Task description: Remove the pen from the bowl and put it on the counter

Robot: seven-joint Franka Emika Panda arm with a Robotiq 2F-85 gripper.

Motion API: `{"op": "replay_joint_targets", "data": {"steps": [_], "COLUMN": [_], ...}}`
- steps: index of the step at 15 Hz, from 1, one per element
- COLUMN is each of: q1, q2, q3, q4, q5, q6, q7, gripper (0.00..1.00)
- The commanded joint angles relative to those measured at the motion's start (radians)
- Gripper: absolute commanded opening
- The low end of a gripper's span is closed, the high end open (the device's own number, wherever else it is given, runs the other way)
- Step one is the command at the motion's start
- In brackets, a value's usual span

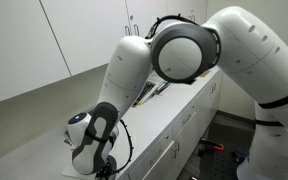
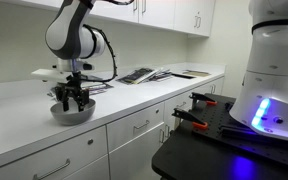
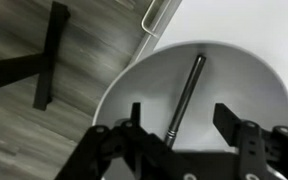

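The pale grey bowl sits on the white counter near its front edge. In the wrist view the bowl takes up the middle and right of the frame and a dark slim pen lies inside it, running from the middle toward the far rim. My gripper hangs straight down over the bowl, fingertips at the rim or just inside. In the wrist view the gripper is open, with one finger on each side of the pen's near end and not touching it. In an exterior view the arm hides the bowl.
Books and papers lie further along the counter, with more behind the bowl. White wall cabinets hang above. A dark cart with clamps stands by the robot base. Beyond the bowl the wrist view shows wood-grain flooring with black legs.
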Motion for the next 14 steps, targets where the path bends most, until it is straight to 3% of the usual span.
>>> {"op": "replay_joint_targets", "data": {"steps": [1,8,14], "q1": [0.017,0.02,-0.004], "q2": [0.039,0.063,0.035], "q3": [-0.014,-0.019,0.006], "q4": [0.061,0.084,0.057], "q5": [0.04,0.053,0.081], "q6": [-0.041,-0.035,-0.018], "q7": [0.023,0.03,0.001], "gripper": [0.54,0.02,0.03]}}
